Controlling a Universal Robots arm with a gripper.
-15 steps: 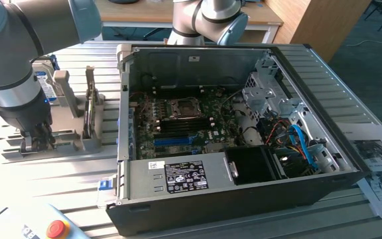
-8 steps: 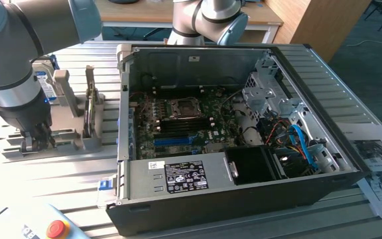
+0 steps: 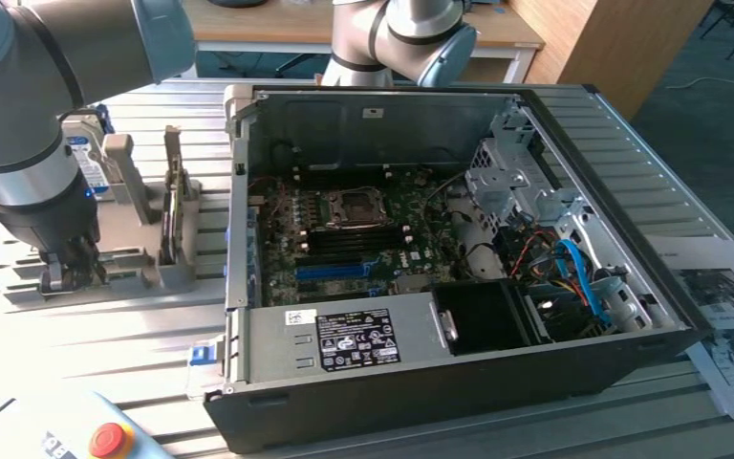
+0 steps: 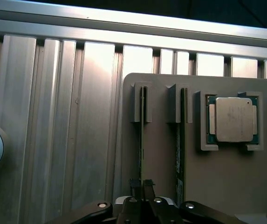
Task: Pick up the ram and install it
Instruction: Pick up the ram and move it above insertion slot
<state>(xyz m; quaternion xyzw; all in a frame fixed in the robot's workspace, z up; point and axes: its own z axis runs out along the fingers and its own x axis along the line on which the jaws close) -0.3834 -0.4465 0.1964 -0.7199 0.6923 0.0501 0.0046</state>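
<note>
Exterior view: the hand (image 3: 72, 270) is down at the grey holder (image 3: 150, 275) on the counter (image 3: 112, 344), beside the open computer case (image 3: 469, 382).

Wrist view: its fingertips (image 4: 134, 185) pinch the ram (image 4: 142, 140), which stands on edge in its slot. This looks like the grasping step. Freeing the ram would call for a straight pull along the slot.

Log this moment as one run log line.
step: pick | gripper: closed on the ram | the ram: standing on edge in holder slot | second stick: in next slot | processor: in its recess
</note>
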